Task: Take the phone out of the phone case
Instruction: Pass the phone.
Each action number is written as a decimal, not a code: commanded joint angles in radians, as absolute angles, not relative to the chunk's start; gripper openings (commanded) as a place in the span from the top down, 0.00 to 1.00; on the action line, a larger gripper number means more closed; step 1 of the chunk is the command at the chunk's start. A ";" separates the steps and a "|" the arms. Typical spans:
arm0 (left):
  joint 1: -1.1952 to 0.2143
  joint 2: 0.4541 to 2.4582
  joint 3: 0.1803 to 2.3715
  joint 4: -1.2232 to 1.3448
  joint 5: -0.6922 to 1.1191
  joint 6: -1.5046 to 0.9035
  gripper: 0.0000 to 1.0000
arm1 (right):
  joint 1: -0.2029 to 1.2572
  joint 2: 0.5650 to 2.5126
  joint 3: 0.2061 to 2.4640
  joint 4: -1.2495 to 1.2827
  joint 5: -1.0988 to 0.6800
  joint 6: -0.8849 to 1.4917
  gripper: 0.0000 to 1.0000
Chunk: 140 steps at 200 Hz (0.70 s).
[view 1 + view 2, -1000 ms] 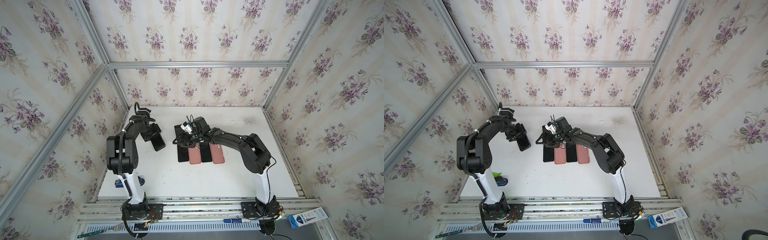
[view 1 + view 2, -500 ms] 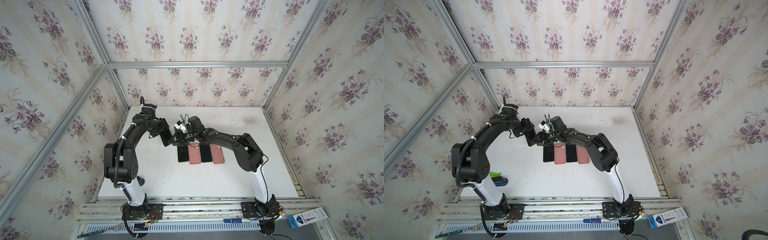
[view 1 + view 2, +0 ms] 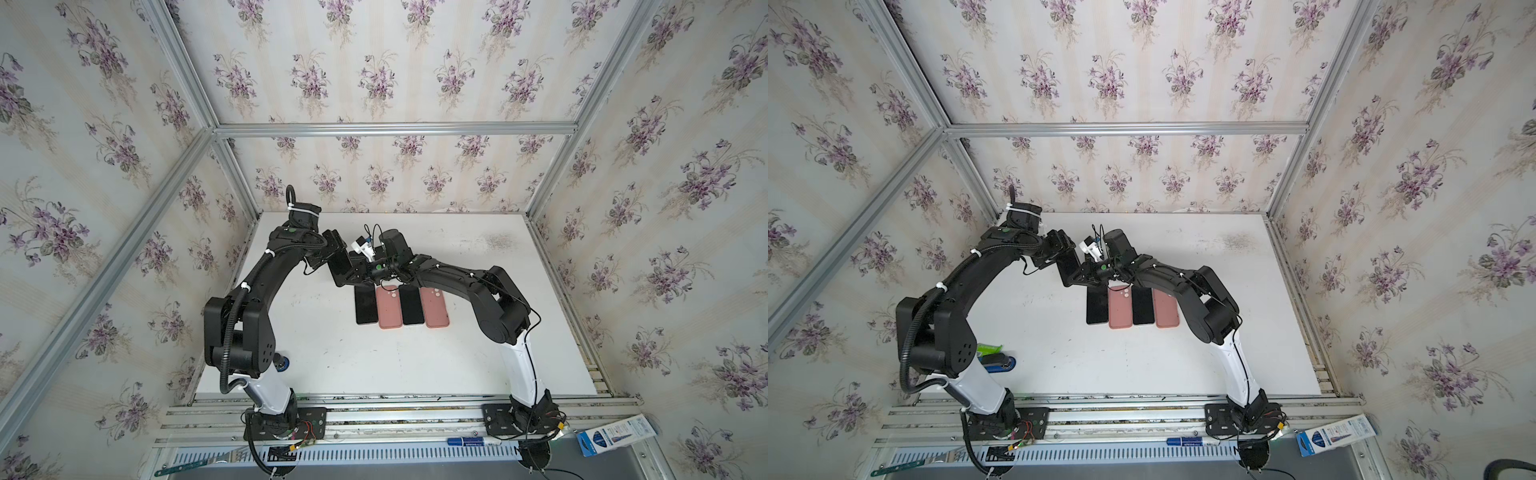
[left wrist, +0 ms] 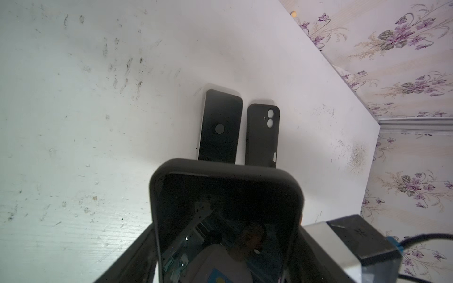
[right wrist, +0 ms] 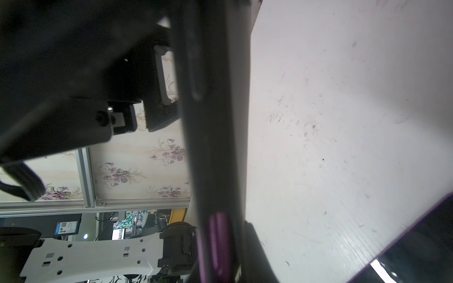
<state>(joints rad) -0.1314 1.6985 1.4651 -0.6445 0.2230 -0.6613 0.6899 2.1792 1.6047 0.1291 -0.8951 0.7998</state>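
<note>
Phone (image 4: pixel 225 232) in phone case (image 4: pixel 220 166), clamped in left hand (image 3: pixel 328 261) above tabletop (image 4: pixel 98 98); right hand (image 3: pixel 362 272) closure unclear. Risk: drop under prying.

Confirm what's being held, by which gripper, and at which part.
Left gripper holds the cased phone by its long sides. Right gripper meets its edge; grip unclear.

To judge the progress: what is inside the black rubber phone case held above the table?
The left wrist view shows a phone with a glossy dark screen seated in the black rubber phone case. The case covers the phone's back and sides.
</note>
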 commanded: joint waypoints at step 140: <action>-0.190 1.699 1.965 -0.430 0.618 -0.661 0.00 | 0.367 1.717 1.433 0.088 -1.089 0.716 1.00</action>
